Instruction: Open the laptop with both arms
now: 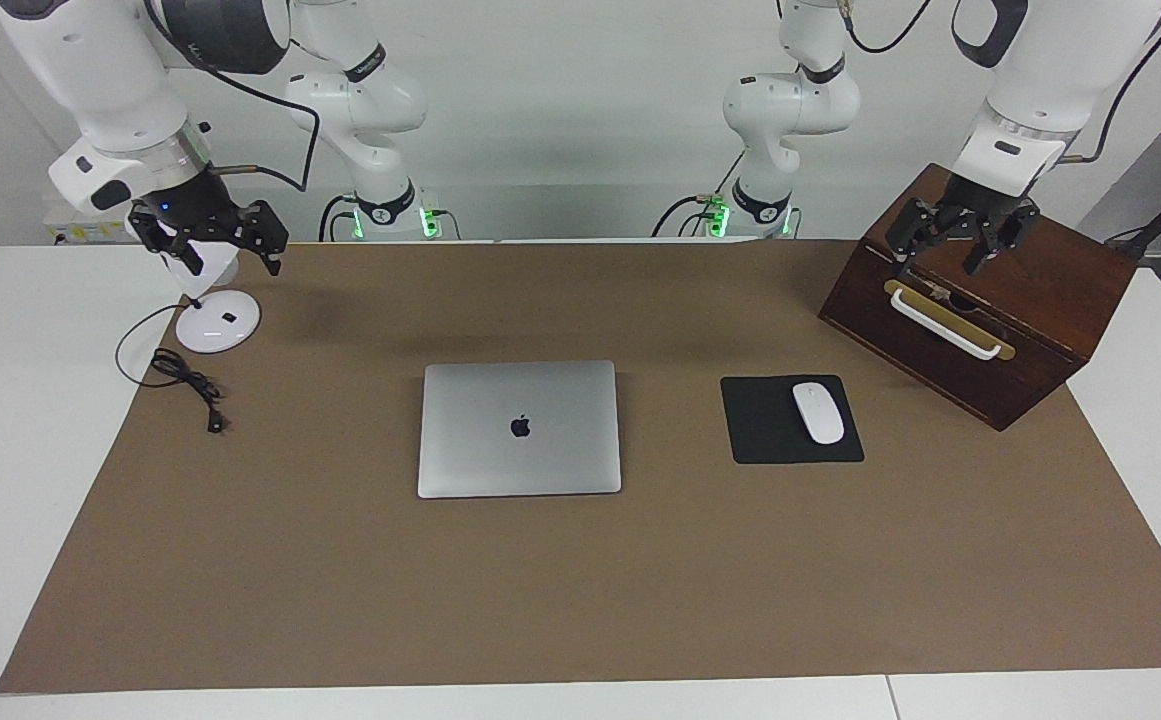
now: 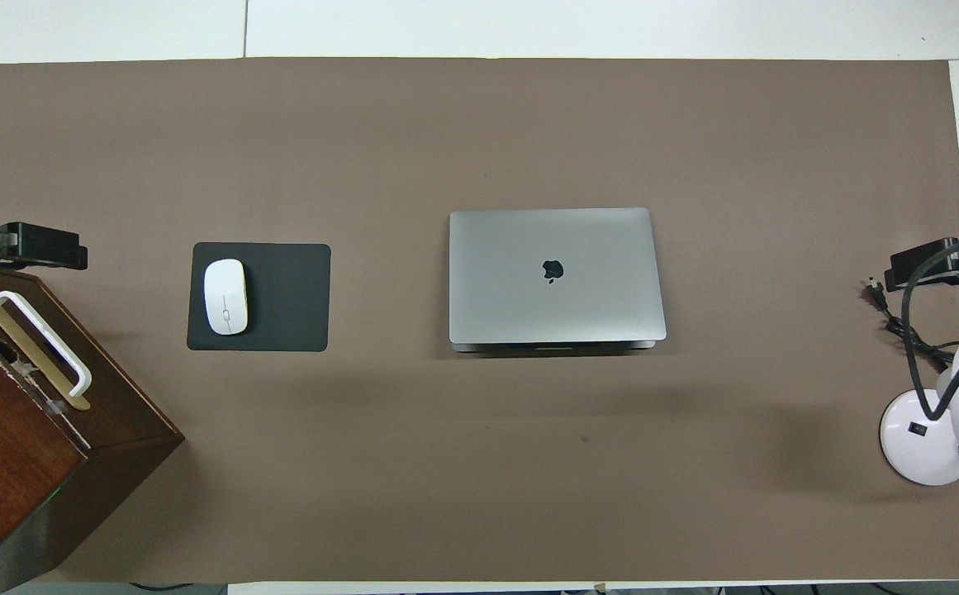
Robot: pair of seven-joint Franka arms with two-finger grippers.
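Observation:
The laptop (image 1: pixel 520 428) (image 2: pixel 556 275) lies shut and flat in the middle of the brown mat, its lid with the dark apple logo facing up. Nothing touches it. My left gripper (image 1: pixel 940 258) (image 2: pixel 33 246) hangs open and empty over the wooden box at the left arm's end of the table. Over the white lamp at the right arm's end, my right gripper (image 1: pixel 225 262) (image 2: pixel 937 263) is raised, open and empty as well. Both arms stand well away from the laptop.
A black mouse pad (image 1: pixel 760 435) with a white mouse (image 1: pixel 817 412) lies beside the laptop toward the left arm's end. The dark wooden box (image 1: pixel 1040 290) has a white handle (image 1: pixel 945 322). A white desk lamp (image 1: pixel 218 322) and its black cable (image 1: pixel 185 380) sit at the right arm's end.

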